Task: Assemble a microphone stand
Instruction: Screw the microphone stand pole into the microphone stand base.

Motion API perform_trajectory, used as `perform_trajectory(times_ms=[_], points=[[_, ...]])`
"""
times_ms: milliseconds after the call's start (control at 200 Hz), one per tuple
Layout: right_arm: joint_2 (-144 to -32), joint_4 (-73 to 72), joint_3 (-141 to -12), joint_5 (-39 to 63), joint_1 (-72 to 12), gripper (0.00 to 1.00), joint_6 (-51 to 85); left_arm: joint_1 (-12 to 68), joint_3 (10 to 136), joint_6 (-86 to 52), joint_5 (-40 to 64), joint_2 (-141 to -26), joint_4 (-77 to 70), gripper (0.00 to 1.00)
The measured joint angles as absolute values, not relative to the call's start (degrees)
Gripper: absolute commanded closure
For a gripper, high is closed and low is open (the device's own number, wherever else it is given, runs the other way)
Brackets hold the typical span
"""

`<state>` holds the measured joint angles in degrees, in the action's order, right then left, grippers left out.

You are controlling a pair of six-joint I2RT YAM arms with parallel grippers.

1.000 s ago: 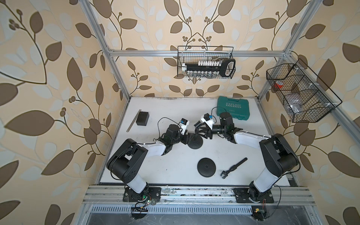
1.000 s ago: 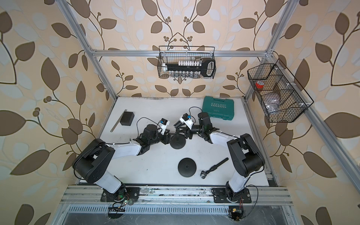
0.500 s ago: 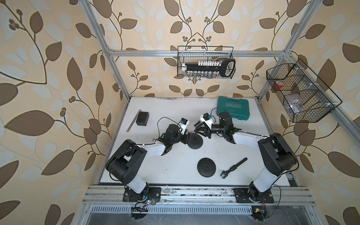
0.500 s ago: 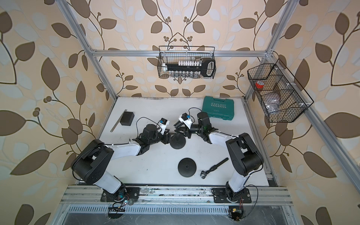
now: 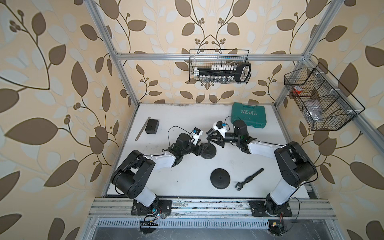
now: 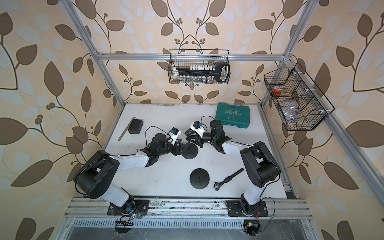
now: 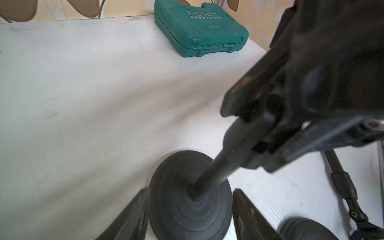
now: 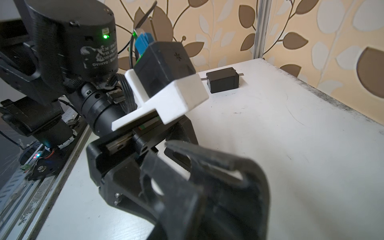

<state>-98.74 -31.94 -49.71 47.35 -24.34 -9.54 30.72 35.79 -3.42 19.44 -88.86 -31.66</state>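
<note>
Left gripper hangs part open above the ribbed black round base flat on the white desk, while right gripper, blurred but seemingly closed on the thin black rod standing in the base's centre socket, is placed to screw it home.
</note>
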Motion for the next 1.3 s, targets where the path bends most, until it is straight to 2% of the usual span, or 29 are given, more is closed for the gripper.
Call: perform_trajectory(times_ms=[280, 830, 1005, 1300], points=[[-95.7, -40.3, -43.3, 36.4, -28.2, 1.00, -8.4, 30.9, 37.6, -3.3, 20.6, -90.4, -31.6, 0.42], [-94.2, -54.0, -35.2, -6.8, -44.5, 1.00, -3.6, 31.6, 38.5, -4.7, 21.2, -94.5, -31.8, 0.72], [-94.4, -54.5, -35.2, -8.7, -44.7, 1.00, -1.3, 31.8, 38.6, -4.5, 20.9, -95.4, -32.9, 0.68], [-93.3, -52.9, -35.2, -2.5, -40.9, 1.00, 3.4, 31.9, 39.2, -4.5, 21.2, -97.3, -36.3, 0.69]])
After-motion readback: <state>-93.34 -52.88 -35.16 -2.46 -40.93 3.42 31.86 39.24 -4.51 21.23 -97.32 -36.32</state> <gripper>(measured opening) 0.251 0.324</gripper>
